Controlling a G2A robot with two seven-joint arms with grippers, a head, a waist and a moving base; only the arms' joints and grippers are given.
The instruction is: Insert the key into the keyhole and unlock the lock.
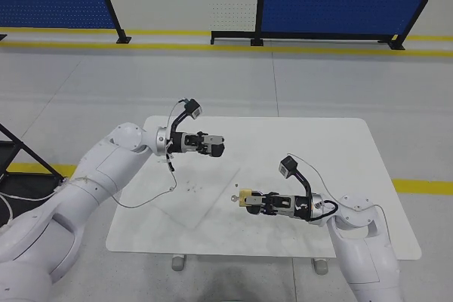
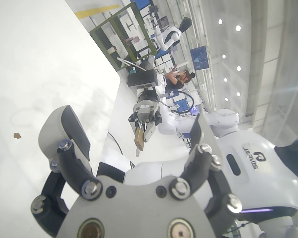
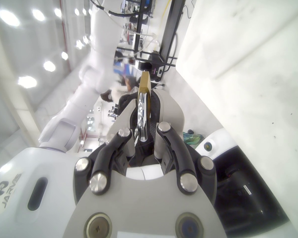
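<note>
My right gripper (image 1: 251, 199) is shut on a brass padlock (image 1: 244, 197) and holds it above the table's front middle. In the right wrist view the chrome shackle (image 3: 142, 115) is pinched between the fingers and the brass body (image 3: 145, 82) points away from the right gripper (image 3: 145, 105). A small silver key (image 1: 232, 198) sticks out of the lock's free end. My left gripper (image 1: 217, 145) hovers over the table's back left, open and holding nothing. The left wrist view looks between the wide-apart fingers of the left gripper (image 2: 135, 122) at the padlock (image 2: 139, 137) and key (image 2: 137, 152) farther off.
The white table (image 1: 325, 151) has a small brown speck (image 1: 236, 183) near its middle, also on the tabletop (image 2: 17, 136) in the left wrist view. A thin cable (image 1: 170, 177) hangs from the left arm. A yellow floor line (image 1: 430, 186) runs beside the table.
</note>
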